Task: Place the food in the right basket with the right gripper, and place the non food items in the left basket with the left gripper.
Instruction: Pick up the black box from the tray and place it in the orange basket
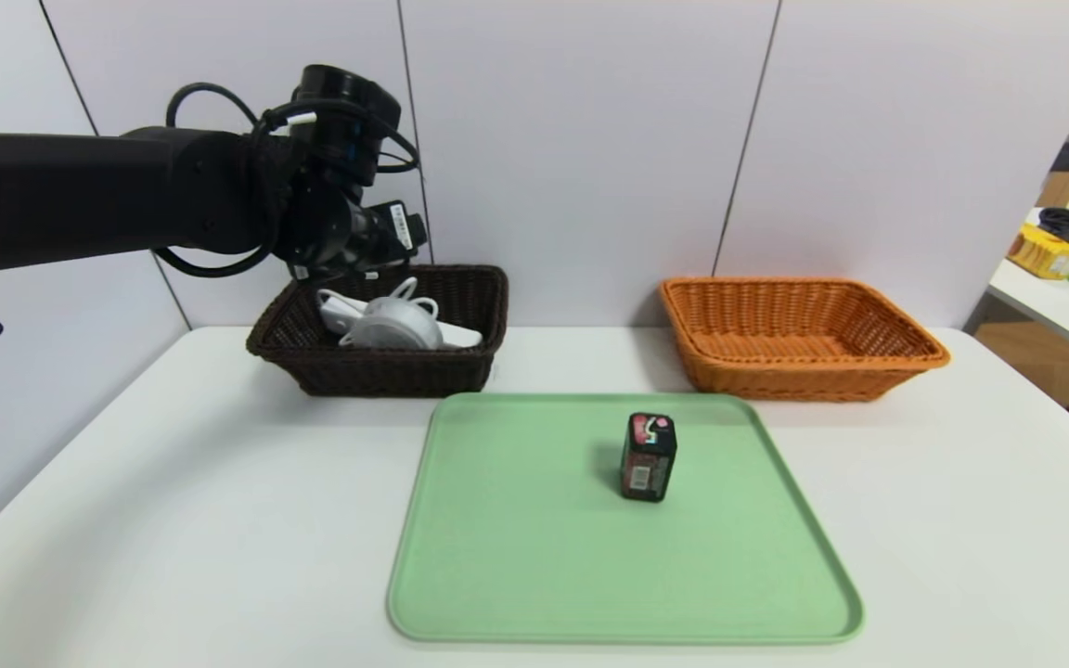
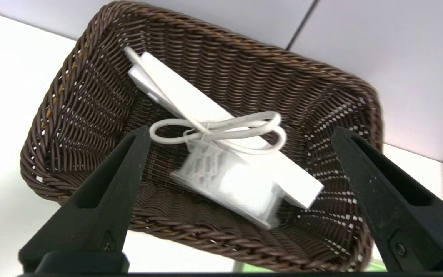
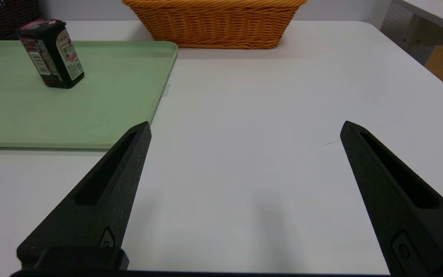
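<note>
Left end effector (image 2: 240, 134) above the dark basket (image 2: 321, 92), spread wide, holding nothing; power strip (image 2: 190, 100) and tub (image 2: 229, 184) down inside, apart from it. Right end effector (image 3: 244, 129) low over counter (image 3: 267, 115), wide, holding nothing; carton (image 1: 648, 456) upright on green tray (image 1: 516, 557), well apart. Orange basket (image 1: 799, 339) beyond.

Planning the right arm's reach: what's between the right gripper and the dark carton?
Right wrist view: bare white table, then green tray floor, between right gripper and carton.
</note>
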Available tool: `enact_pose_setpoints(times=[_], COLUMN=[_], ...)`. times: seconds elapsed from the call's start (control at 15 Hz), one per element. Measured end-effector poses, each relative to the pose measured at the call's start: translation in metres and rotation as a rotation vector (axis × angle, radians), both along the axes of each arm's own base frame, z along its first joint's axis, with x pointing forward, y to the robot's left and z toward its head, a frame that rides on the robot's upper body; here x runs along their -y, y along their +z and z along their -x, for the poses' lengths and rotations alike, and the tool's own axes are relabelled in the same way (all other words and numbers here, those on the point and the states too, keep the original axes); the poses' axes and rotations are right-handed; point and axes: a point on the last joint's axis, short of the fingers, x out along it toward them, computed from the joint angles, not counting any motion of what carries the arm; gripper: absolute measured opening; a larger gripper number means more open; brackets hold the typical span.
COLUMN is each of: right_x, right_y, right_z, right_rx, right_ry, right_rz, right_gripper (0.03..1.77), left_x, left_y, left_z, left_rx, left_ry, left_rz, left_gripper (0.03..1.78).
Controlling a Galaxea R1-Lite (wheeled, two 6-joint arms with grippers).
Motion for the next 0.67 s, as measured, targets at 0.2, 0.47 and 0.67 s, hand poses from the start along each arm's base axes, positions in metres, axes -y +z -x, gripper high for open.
enact_pose_setpoints(times=[0.2, 0.47, 0.67], right_x=[0.0, 0.0, 0.0], right_y=[0.0, 0.0, 0.0], right_z=[0.0, 0.0, 0.0], right_rx=[0.0, 0.0, 0.0], right_ry=[0.0, 0.0, 0.0], right_rz=[0.0, 0.0, 0.0], right_gripper=[1.7, 1.7, 1.7], left_x=[0.003, 0.001, -0.003], left_y=[0.006, 0.02, 0.02], left_z=[0.007, 0.02, 0.038], left_rx=[0.013, 0.041, 0.015], left_ry=[-0.016, -0.028, -0.072], left_rz=[0.003, 0.011, -0.067], left_gripper=[1.69, 1.69, 1.69])
